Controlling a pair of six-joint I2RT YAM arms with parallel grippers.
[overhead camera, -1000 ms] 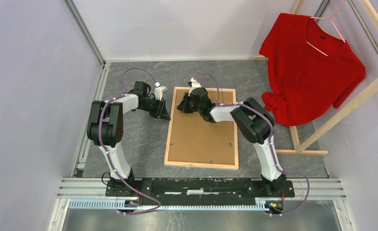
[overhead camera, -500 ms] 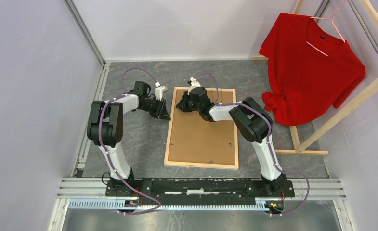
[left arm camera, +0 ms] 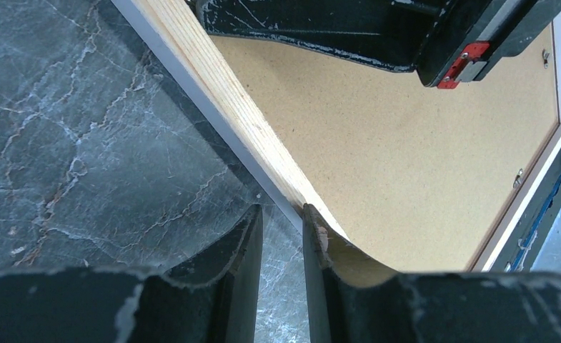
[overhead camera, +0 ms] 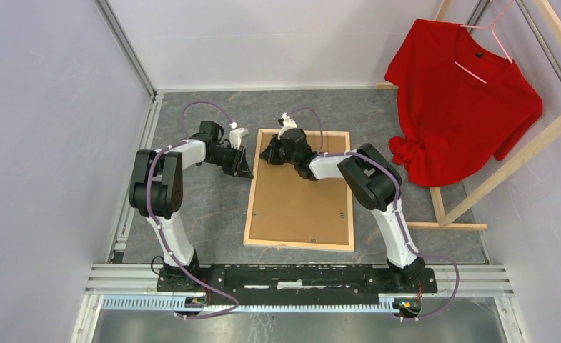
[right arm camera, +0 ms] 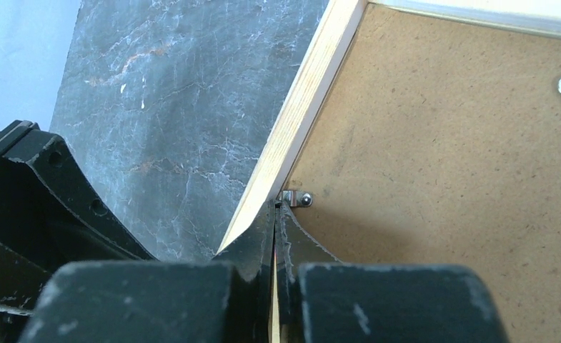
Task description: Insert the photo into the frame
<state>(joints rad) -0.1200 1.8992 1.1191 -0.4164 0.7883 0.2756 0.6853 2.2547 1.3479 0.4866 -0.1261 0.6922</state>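
1 hardboard sheet [overhead camera: 299,200] fills the frame [overhead camera: 299,245].

The frame [overhead camera: 300,245] has rails of bare light wood, matt and unvarnished, with visible grain. Their outer edge is smooth and white. The backing board [overhead camera: 299,204] is brown hardboard, matt and finely speckled. The retaining clip [right arm camera: 296,199] is bright metal. The tabletop [overhead camera: 213,207] is a dark grey marbled sheet with a slight sheen. The jaws are matt black plastic, scuffed pale at the edges. The shirt [overhead camera: 463,100] is red cloth.
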